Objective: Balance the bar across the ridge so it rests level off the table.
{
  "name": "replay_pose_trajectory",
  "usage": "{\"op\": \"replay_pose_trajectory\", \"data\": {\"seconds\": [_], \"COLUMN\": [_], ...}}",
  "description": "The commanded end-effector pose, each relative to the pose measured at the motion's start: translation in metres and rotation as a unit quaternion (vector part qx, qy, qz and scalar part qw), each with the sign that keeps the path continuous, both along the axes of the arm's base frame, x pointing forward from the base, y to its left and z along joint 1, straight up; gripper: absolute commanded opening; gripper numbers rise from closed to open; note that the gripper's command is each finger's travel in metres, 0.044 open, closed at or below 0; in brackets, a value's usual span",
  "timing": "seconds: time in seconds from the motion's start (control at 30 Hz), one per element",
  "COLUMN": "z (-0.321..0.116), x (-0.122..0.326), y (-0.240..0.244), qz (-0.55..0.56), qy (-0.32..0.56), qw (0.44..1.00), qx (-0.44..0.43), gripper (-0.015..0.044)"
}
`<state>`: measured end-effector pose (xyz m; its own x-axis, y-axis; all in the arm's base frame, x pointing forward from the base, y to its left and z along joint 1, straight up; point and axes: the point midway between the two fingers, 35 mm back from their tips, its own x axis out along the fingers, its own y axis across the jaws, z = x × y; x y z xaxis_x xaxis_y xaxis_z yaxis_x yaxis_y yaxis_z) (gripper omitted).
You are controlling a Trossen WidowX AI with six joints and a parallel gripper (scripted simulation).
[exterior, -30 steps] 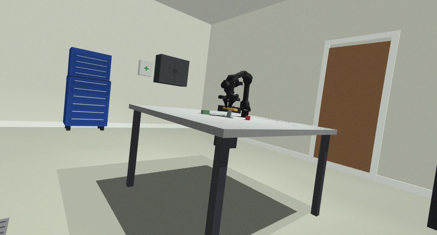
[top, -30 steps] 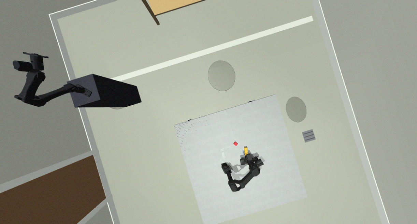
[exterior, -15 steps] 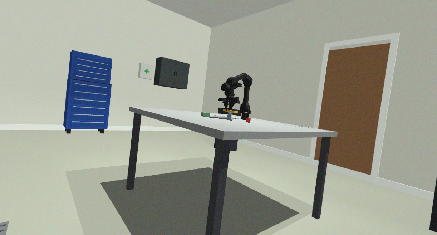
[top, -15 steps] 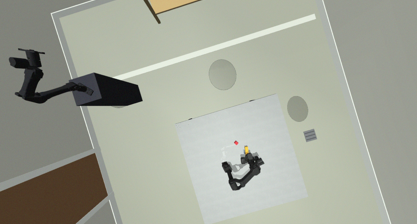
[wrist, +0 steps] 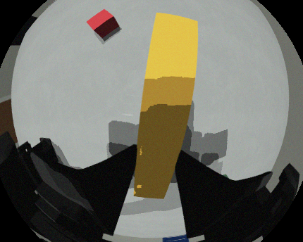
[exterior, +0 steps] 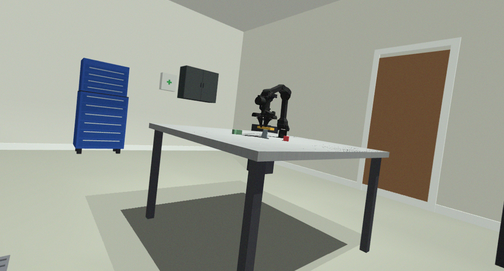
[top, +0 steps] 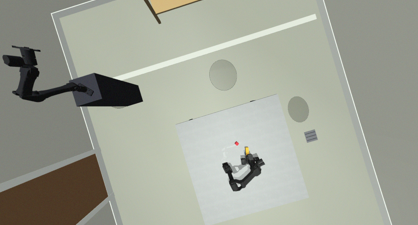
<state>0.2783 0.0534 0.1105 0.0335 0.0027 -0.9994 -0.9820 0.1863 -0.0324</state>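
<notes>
The yellow bar [top: 247, 150] [exterior: 270, 128] [wrist: 171, 53] is held off the table [top: 280, 176] [exterior: 211, 137] [wrist: 67, 88] and looks nearly level in the exterior view. My gripper [exterior: 263, 126] [wrist: 156, 152] is shut on the bar, nearer one end, with a long part reaching out ahead in the wrist view. The grey-blue ridge [exterior: 264, 133] stands on the table directly below the bar in the exterior view. Its top is at or just under the bar's underside; I cannot tell whether they touch. The bar hides the ridge in the wrist view.
A red cube [top: 236, 143] [exterior: 286, 138] [wrist: 103, 24] lies on the table to one side of the bar. A green block [exterior: 236, 131] lies to the left of the ridge in the exterior view. The arm's base [exterior: 282, 132] stands behind and right of the ridge.
</notes>
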Motion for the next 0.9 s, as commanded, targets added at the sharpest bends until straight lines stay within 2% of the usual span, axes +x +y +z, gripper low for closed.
{"op": "replay_pose_trajectory", "data": {"seconds": [0.0,0.67,0.87], "z": [0.0,0.0,0.0], "x": [0.0,0.0,0.0], "y": [0.0,0.0,0.0], "qz": [0.0,0.0,0.0], "qy": [0.0,0.0,0.0], "qw": [1.0,1.0,1.0], "qx": [0.0,0.0,0.0], "gripper": [0.0,0.0,0.0158]}}
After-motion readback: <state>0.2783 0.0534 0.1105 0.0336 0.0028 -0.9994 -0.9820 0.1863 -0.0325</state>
